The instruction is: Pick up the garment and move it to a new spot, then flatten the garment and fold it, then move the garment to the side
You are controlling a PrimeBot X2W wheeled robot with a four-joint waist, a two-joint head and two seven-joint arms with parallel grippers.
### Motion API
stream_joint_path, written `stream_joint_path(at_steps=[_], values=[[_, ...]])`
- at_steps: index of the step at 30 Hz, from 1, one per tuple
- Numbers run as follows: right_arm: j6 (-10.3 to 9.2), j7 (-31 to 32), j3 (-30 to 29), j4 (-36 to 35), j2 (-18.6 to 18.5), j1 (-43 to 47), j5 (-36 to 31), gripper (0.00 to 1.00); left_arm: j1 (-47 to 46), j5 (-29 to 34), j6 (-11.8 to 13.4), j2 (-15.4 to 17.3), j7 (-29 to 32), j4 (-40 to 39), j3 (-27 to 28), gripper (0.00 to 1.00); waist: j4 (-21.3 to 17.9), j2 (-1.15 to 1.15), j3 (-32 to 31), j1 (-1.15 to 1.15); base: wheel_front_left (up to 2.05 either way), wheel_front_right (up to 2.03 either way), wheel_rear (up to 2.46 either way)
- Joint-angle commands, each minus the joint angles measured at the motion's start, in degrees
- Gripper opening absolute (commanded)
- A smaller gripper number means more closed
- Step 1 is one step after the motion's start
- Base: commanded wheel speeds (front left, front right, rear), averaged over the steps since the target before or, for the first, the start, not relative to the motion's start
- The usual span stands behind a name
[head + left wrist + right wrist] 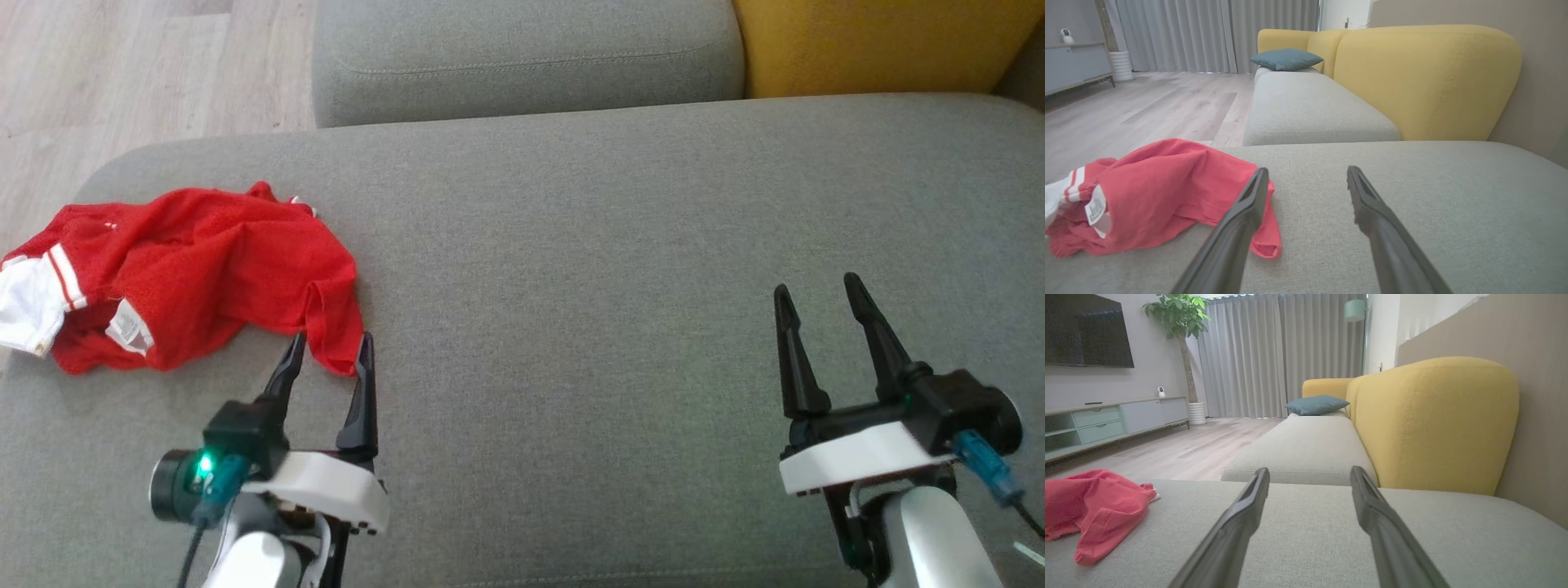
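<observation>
Tapered left claw [332, 336], crumpled red mesh garment [204, 261]

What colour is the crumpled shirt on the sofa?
The shirt is red with white stripes and trim, seen best in the head view.

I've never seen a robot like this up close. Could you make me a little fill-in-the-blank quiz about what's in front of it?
1. The crumpled garment on the grey seat cushion is ____ in colour.
2. The left pincer and right pincer both stand ____, holding nothing.
3. The backrest behind the seat is ____.
4. The garment lies closest to the robot's ____ pincer.

Missing words: red; open; yellow; left.
</observation>
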Motion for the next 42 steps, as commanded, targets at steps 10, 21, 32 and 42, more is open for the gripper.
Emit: stream_joint_path(at_steps=[10,21,32,42], values=[[0.2,-2.38,1.55,-3.57,-0.43,-1.28,-7.29,1.0,-4.65,6.43,4.79,2.7,-2.37,-2.18,-2.42,1.0,-0.07,0.0,0.12,0.0,0.0,0.0,0.0],[0.22,-4.07,0.87,-3.22,-0.46,-0.49,-2.34,1.0,-2.15,5.37,4.23,-0.83,-4.04,-3.58,1.19,1.0,0.08,0.0,0.06,0.0,0.0,0.0,0.0],[0.23,-5.33,-0.56,0.09,-0.49,-0.21,-0.92,1.0,-0.07,10.18,-1.33,-4.48,-5.29,0.88,5.86,1.0,0.7,0.0,-0.12,0.0,0.0,0.0,0.0],[0.23,-5.33,-0.14,1.27,-0.49,-0.1,-0.23,1.0,0.29,12.21,-3.75,-6.46,-5.29,2.17,8.64,1.0,3.26,0.0,-0.47,0.0,0.0,0.0,0.0]])
